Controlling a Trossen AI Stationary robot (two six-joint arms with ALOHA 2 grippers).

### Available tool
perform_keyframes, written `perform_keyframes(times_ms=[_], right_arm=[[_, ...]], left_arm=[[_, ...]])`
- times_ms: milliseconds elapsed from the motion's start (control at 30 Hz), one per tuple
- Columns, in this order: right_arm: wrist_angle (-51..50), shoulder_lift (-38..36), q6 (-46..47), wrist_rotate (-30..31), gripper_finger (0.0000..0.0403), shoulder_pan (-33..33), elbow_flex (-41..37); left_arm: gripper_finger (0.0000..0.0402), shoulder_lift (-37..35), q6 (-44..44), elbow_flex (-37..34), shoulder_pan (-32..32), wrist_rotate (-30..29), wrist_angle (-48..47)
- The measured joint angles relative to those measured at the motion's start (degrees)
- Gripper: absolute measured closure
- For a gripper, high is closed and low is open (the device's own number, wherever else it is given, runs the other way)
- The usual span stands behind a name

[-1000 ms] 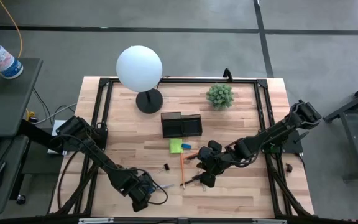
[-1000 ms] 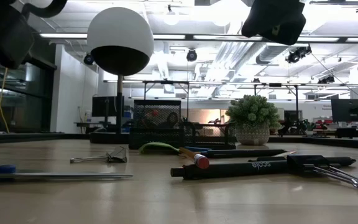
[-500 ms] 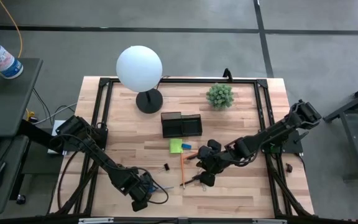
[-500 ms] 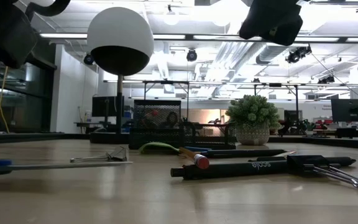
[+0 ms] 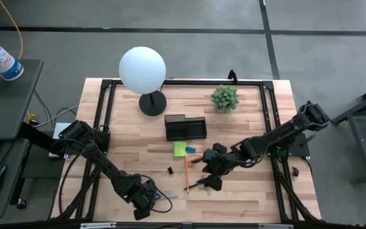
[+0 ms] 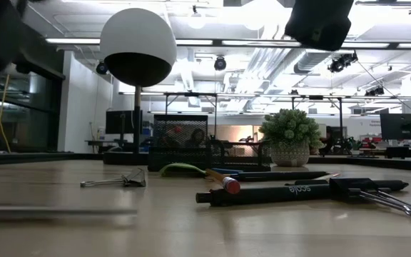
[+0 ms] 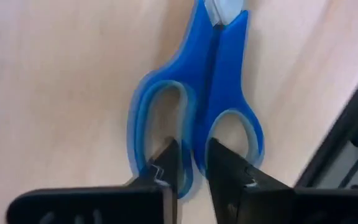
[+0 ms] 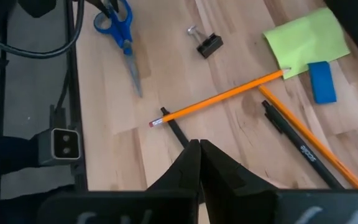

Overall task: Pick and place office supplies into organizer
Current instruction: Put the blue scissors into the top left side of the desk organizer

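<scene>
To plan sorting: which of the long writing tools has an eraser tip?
The orange pencil beside the green pad; the dark pen has none.

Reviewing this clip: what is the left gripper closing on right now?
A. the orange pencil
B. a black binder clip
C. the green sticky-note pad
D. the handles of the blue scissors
D. In the left wrist view the left gripper has its fingers nearly closed around the inner handle loops of the scissors; the pencil, pad and clip lie apart from it.
</scene>
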Motion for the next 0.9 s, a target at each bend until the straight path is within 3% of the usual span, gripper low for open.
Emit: perform_keyframes(times_ms=[200,533,900], right_arm=[[-4.17,-4.54,0.04,4.14,0.0402,1.45,0.00],[-9.35,-8.35,0.90,11.73,0.0402,4.24,0.00],[-9.87,-8.35,0.70,14.74,0.0402,5.29,0.00]], left_arm=[[0.0400,-0.73,0.44,1.36,0.13,-0.75,-2.73],[0.0400,-2.52,-0.06,1.49,0.13,1.02,-3.86],[0.0400,-3.96,-1.09,3.93,0.19,0.78,-8.19]])
